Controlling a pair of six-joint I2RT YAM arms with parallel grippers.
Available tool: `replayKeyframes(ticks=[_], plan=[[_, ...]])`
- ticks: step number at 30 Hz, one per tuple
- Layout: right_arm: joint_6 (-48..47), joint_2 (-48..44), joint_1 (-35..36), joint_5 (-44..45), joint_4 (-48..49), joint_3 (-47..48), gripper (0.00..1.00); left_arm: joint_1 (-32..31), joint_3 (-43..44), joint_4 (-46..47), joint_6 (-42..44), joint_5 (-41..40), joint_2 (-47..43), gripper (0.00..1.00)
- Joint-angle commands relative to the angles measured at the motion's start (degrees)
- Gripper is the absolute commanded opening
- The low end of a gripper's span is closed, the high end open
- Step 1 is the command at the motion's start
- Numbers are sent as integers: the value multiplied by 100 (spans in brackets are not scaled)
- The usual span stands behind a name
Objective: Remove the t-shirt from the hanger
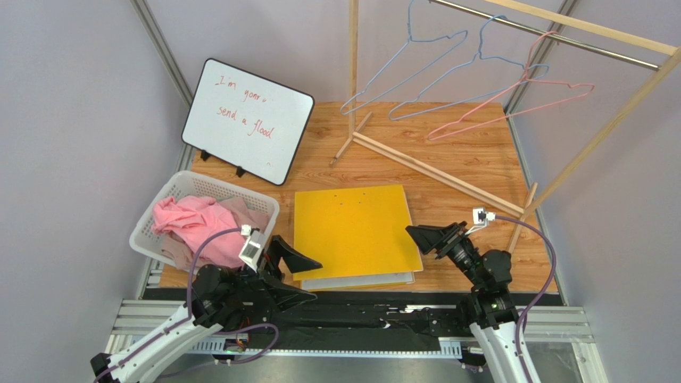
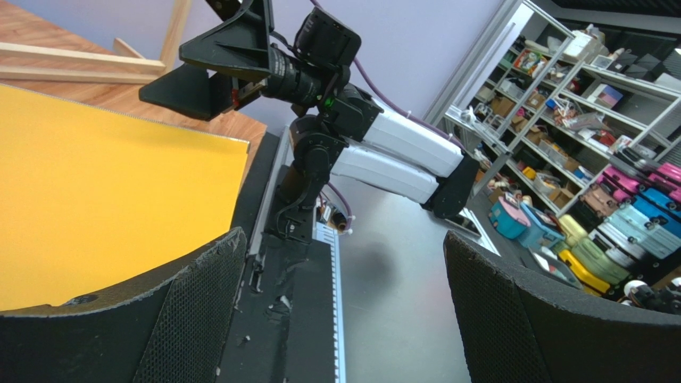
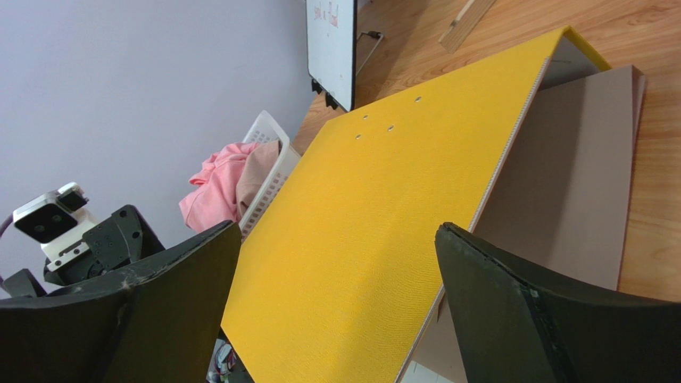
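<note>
**Both jaws open and empty; t-shirt in the basket**

The left jaws stand wide apart with nothing between them. In the left wrist view their two dark meshed fingers (image 2: 192, 319) frame the metal base strip and the right arm (image 2: 384, 155) across from them. The right jaws are spread just as wide and grip nothing. Their black fingers (image 3: 559, 319) hang over the right edge of a yellow board (image 1: 352, 231).

That board slopes up off the wooden counter (image 1: 479, 152), between the two arms, over a grey-brown sheet (image 3: 575, 175) that shows along its right and near edges. To the left of the board, close to the left arm, stands a white lattice basket (image 1: 148, 227). The t-shirt (image 1: 188, 219) lies crumpled in it as a pink heap, touching a paler, duller cloth (image 1: 248, 215).

Behind the basket a whiteboard (image 1: 248, 120) with red handwriting leans tilted. At the far right stands a wooden rack (image 1: 436, 167). Two blue wire hangers (image 1: 408, 76) and a pink one (image 1: 511, 108) hang from its rail (image 1: 559, 36), well apart from the t-shirt.
</note>
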Motion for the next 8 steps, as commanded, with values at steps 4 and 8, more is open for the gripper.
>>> replayKeyframes(ticks=[4,8], plan=[[-121,-394,32,278,-100,-729,100,-19,-440,208,133,59,-614,96],[-112,-385,32,286,-153,-721,100,-19,-440,146,168,77,-614,96]])
